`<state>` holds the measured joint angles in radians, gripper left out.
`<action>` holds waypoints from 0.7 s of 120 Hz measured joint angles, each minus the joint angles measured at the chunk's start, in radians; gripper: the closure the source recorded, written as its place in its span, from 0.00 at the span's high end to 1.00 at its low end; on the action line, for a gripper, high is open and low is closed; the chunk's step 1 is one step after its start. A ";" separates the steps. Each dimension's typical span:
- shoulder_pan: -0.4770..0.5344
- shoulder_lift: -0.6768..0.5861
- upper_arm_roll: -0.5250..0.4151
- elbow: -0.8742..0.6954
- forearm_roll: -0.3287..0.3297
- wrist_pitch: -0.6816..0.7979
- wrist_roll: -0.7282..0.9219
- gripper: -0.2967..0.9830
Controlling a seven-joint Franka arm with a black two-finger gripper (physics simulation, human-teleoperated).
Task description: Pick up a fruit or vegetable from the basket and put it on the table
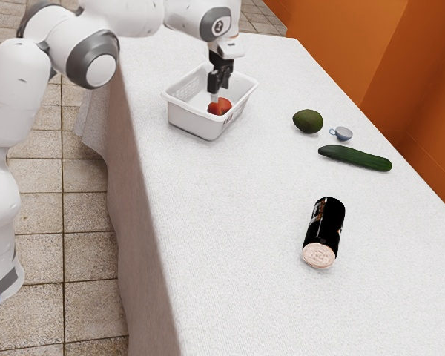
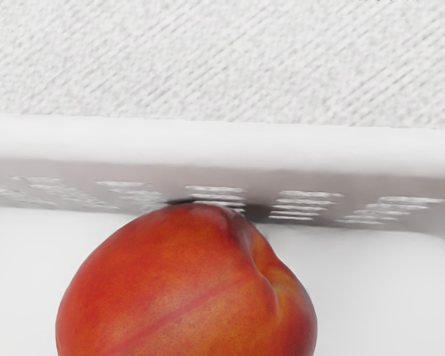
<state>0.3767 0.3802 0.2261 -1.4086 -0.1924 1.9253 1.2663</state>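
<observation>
Inside the white basket (image 1: 189, 119) lies a red-orange peach (image 1: 219, 107), close to the basket's wall. My gripper (image 1: 215, 95) points down into the basket, its lower end right at the peach in the exterior view. Whether it touches the fruit, and how far it is opened, I cannot tell. From the wrist camera, the peach (image 2: 185, 289) appears large and just under the hand, beside the slotted wall of the basket (image 2: 222, 144).
On the white tablecloth (image 1: 230, 222), toward the exterior view's right, are an avocado (image 1: 308, 122), a small blue-grey cup (image 1: 343, 133) and a cucumber (image 1: 354, 158). A black can (image 1: 325, 226) lies on its side nearer the camera.
</observation>
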 joint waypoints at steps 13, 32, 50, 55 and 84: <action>0.010 0.013 -0.004 -0.003 -0.012 0.024 0.036 0.77; 0.017 0.043 -0.006 -0.003 -0.032 0.045 0.079 0.77; 0.029 0.049 -0.014 -0.003 -0.038 0.058 0.110 0.77; 0.053 0.054 -0.037 -0.002 -0.040 0.060 0.118 0.77; 0.105 0.073 -0.103 0.001 -0.042 0.082 0.153 0.77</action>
<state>0.4820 0.4531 0.1235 -1.4078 -0.2345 2.0077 1.4191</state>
